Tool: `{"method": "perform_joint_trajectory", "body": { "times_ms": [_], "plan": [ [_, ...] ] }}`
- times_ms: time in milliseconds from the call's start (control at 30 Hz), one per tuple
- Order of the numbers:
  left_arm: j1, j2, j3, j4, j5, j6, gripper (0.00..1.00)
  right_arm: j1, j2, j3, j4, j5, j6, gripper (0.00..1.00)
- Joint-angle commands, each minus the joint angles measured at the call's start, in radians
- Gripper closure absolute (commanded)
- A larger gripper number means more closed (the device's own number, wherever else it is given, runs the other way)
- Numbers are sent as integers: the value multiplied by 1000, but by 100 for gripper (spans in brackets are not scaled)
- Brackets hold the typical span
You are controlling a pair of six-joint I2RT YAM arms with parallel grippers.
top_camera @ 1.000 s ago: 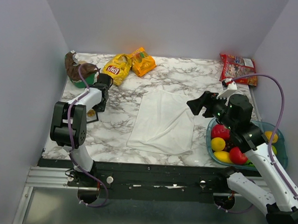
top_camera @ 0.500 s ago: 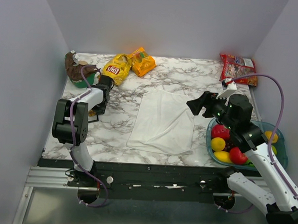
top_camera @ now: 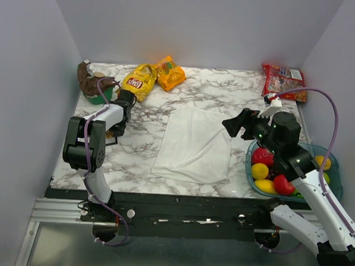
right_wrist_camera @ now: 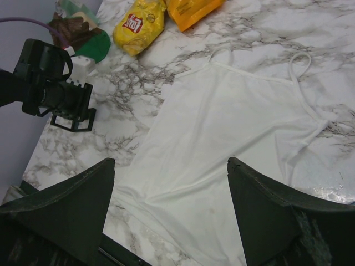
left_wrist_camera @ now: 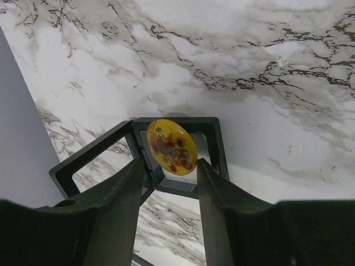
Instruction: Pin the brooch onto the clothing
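The brooch [left_wrist_camera: 172, 147], a small round yellow disc with brown marks, sits in a small black square frame [left_wrist_camera: 212, 138] on the marble table at the left. My left gripper [left_wrist_camera: 170, 164] is open, with one fingertip on each side of the brooch's near edge; I cannot tell if they touch it. In the top view the left gripper [top_camera: 116, 128] partly covers the brooch. The clothing, a white camisole [top_camera: 195, 143], lies flat in the middle and also shows in the right wrist view [right_wrist_camera: 233, 138]. My right gripper [top_camera: 232, 125] is wide open and empty above the camisole's right edge.
A yellow chip bag [top_camera: 140, 80] and an orange bag [top_camera: 170, 73] lie at the back. A brown and green item [top_camera: 94, 84] sits at the back left, and a red snack bag [top_camera: 282, 81] at the back right. A blue basket [top_camera: 336, 177] of fruit stands at the right.
My left gripper has shifted slightly closer over the black frame and now partly covers the brooch in the top view. The right arm has not moved.
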Motion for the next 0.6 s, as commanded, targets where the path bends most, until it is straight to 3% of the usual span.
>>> {"method": "perform_joint_trajectory", "body": {
  "times_ms": [0,567],
  "plan": [
    [-4,8,22,-5,-43,-6,51,-3,-10,-15,22,-17,-3,11],
    [-4,-49,0,32,-111,-7,64,-4,-1,-16,22,-21,-3,11]
  ]
}}
